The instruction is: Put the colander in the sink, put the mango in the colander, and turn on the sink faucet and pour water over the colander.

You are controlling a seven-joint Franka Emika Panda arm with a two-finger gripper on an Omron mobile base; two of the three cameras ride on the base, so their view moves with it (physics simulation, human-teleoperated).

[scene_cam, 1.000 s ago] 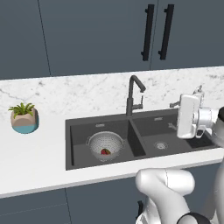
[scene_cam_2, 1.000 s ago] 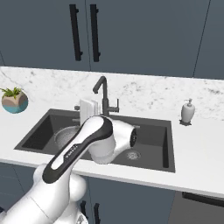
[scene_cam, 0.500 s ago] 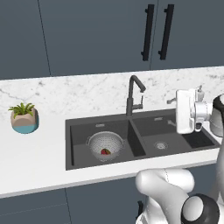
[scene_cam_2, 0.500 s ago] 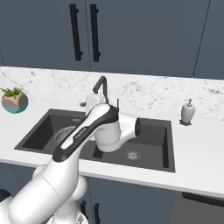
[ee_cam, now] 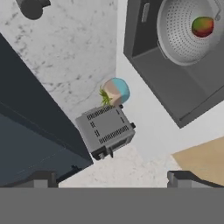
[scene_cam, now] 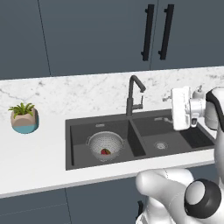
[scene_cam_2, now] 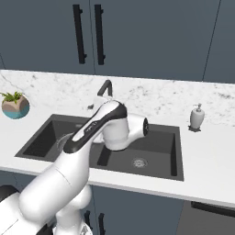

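While the colander (scene_cam: 105,146) sits in the left basin of the sink (scene_cam: 140,140), the mango (scene_cam: 105,152) lies inside it, low in the bowl, red with a touch of green. From the left base camera the colander is at about 9 o'clock from the round drain of the right basin, with the divider wall between the 2 basins running between them. The faucet (scene_cam: 134,94) stands at the back edge of the sink, at 12 o'clock from that divider, its spout bent over toward the right basin. No water shows at the spout.

The arm's white wrist hangs above the right basin, well clear of the colander. The tool (ee_cam: 113,178) is spread wide and holds nothing: its 2 dark fingertips (ee_cam: 43,179) stand far apart at the bottom of the hand camera, with bare bench (ee_cam: 131,166) between them.

From the hand camera the colander (ee_cam: 189,31) sits at 1 o'clock, the mango (ee_cam: 202,26) resting against its right inner side. A potted plant (ee_cam: 114,92) stands on the bench near the middle, and a grey toaster (ee_cam: 105,130) sits just beside it at 6 o'clock from the plant.

From the left base camera the potted plant (scene_cam: 24,118) is on the bench well to the left of the sink. A white soap dispenser (scene_cam_2: 197,117) stands on the bench at the sink's far right corner.
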